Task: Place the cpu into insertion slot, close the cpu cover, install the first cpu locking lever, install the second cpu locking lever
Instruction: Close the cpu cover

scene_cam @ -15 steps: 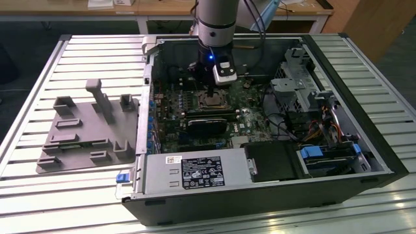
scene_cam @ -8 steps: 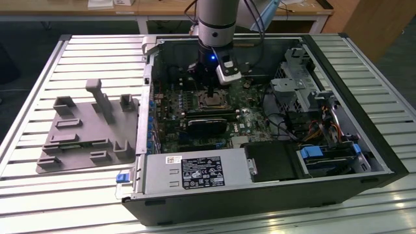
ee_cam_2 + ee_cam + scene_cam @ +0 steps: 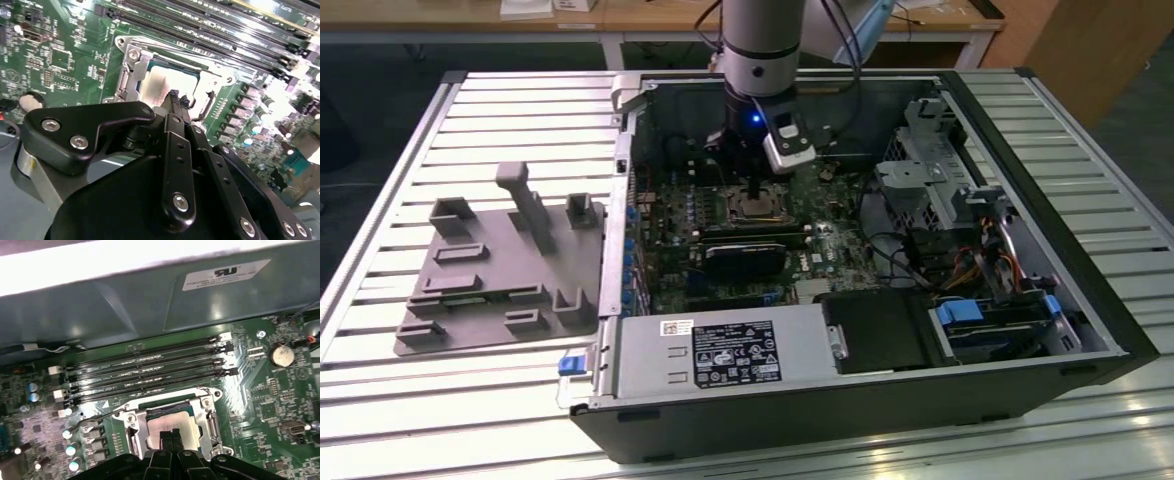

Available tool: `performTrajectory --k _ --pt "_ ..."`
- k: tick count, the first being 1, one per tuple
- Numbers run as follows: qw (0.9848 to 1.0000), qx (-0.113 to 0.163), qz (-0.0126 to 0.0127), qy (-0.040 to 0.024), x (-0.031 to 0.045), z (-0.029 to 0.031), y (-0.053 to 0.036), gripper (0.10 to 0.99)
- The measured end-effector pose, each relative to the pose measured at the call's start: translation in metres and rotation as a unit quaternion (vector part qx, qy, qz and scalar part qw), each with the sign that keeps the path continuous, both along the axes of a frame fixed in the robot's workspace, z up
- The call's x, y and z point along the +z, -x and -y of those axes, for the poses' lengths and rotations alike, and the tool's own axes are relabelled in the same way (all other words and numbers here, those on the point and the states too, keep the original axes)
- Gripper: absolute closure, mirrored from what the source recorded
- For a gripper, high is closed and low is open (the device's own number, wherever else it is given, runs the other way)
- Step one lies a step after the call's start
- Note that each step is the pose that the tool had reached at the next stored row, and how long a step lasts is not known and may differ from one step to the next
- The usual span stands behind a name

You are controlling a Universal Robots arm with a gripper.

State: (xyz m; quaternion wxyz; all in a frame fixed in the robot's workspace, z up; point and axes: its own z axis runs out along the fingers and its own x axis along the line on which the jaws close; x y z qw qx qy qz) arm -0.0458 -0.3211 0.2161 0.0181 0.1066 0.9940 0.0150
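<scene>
On the slatted metal tabletop (image 3: 480,110), towards the exterior view's right edge, the open black computer case (image 3: 854,420) lies on its side. That probably serves to turn the green motherboard (image 3: 270,405) face up, so the arm can come straight down onto it. A grey moulded fixture tray (image 3: 480,290) sits on the tabletop beside the case, towards the exterior view's left edge, well apart from the work.

Beside the long black memory slots (image 3: 150,370) on the board is the insertion slot (image 3: 744,210), a square socket with a silvery rim. The cpu cover (image 3: 209,415), a thin silver-grey metal frame, appears to lie down flat over it. Through its square opening shows the cpu (image 3: 170,420), a small flat chip with a pale metal top, already seated in the slot.

A thin wire locking lever (image 3: 95,419) juts out from one side of the frame and looks unlatched.

The black two-fingered pincer (image 3: 172,436) hangs directly over the chip, its fingers pressed together and gripping nothing. The tips reach down to the cpu's top, touching it or just above; I cannot tell which.
</scene>
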Motion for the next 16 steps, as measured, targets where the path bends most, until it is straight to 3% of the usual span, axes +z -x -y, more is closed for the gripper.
performTrajectory --k 1,2,3,16 --pt "1.0 0.0 0.0049 0.0001 -0.0001 0.0 0.001 0.98" --pt "1.0 0.0 0.0076 0.0 -0.0005 0.0 0.0017 0.98" --pt "1.0 -0.001 0.0085 0.0 -0.0008 0.0001 0.0023 0.98" --pt "0.9999 -0.008 0.0095 0.0002 -0.0052 0.0009 0.0169 0.98"
